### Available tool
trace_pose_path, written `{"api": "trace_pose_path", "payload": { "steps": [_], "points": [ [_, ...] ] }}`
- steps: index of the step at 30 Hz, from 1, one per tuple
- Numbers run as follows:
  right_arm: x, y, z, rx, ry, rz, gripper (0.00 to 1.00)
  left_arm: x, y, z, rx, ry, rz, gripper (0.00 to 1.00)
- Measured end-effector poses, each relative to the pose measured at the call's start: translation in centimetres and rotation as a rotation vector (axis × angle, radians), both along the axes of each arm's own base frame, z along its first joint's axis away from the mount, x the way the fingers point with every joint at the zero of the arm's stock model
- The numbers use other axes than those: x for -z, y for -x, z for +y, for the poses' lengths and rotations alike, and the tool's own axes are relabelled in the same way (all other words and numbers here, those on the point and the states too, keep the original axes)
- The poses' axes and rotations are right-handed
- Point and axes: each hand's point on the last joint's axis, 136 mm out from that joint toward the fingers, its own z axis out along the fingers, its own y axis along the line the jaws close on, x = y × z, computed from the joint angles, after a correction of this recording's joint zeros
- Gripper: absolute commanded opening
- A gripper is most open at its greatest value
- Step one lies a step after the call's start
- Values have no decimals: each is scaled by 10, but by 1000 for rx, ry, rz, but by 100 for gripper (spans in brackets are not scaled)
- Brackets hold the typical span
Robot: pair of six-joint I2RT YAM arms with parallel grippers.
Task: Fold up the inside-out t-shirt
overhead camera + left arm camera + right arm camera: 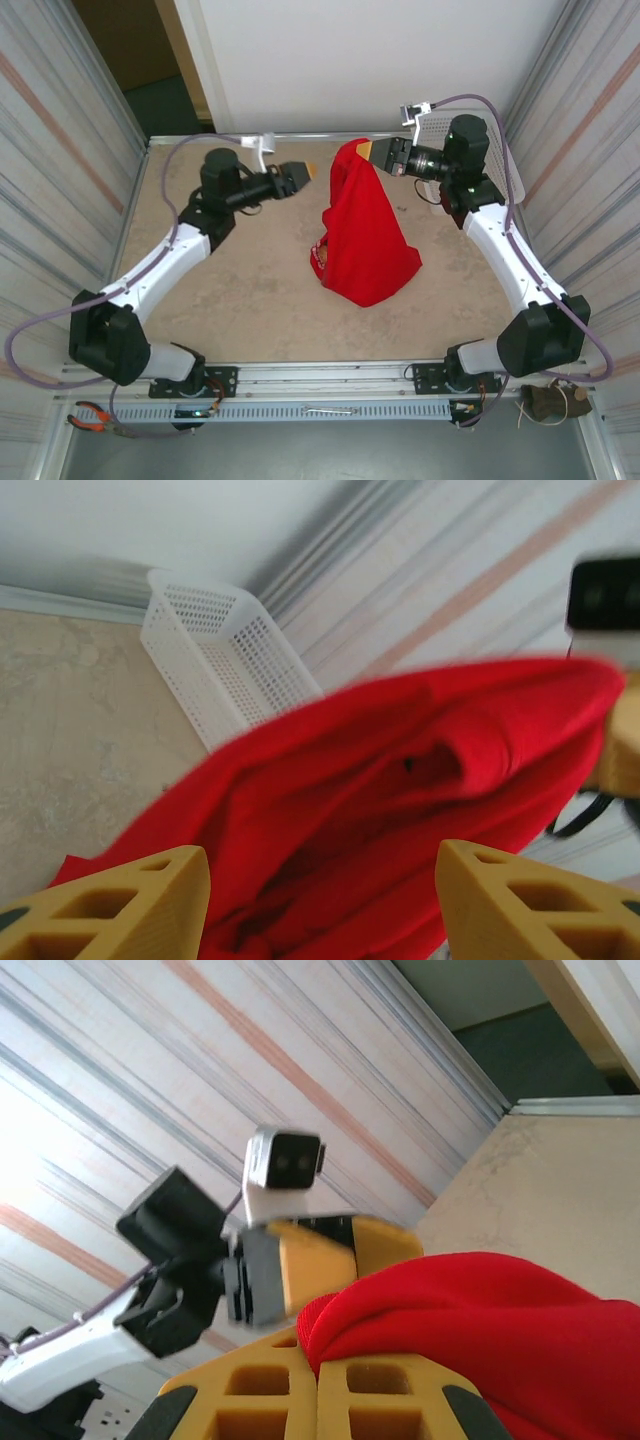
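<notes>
The inside-out t-shirt [365, 235] is bright red and hangs in a cone from my right gripper [368, 152], its lower part bunched on the table. A small white-and-yellow print [321, 252] shows at its left hem. In the right wrist view my right gripper [318, 1360] is shut on a fold of the t-shirt [480, 1310]. My left gripper [312, 171] stands open just left of the shirt's top, apart from it. In the left wrist view its fingers [130, 900] are spread wide with the t-shirt [400, 800] ahead of them.
A white mesh basket [215, 650] stands at the back right corner, behind the right arm [500, 240]. Striped walls close in both sides of the tan table [230, 300]. Pliers [95, 416] lie off the table at the near left.
</notes>
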Motion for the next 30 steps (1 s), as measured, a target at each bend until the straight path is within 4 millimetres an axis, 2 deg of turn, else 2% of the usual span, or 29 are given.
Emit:
{"api": "trace_pose_path", "payload": {
  "steps": [3,7,9,12,19,20,21,23,24,27,30],
  "points": [
    [-3,3,1,-17,-13,-1,0,32,3,-20,-1,-101,1,62],
    [-2,4,2,-31,-24,6,0,79,-9,-32,-15,-214,41,62],
    [0,5,2,-33,-27,13,0,94,-16,-36,-18,-253,54,62],
    [2,5,3,-38,-29,19,0,96,-23,-44,-12,-276,37,64],
    [-1,8,9,-65,-43,15,0,78,-28,-68,14,-240,-46,69],
    [0,7,10,-66,-44,19,0,78,-31,-71,16,-234,-52,66],
    [0,7,9,-65,-45,22,0,79,-33,-74,21,-229,-53,55],
    [-1,5,6,-58,-48,28,0,84,-38,-78,31,-225,-51,13],
    [-1,3,3,-53,-49,28,0,86,-40,-79,36,-224,-47,0],
    [2,-7,-13,-8,-51,29,0,85,-47,-69,44,-214,-35,0],
    [12,-21,-34,55,-49,53,0,65,-58,-38,31,-168,-15,0]
  ]
}}
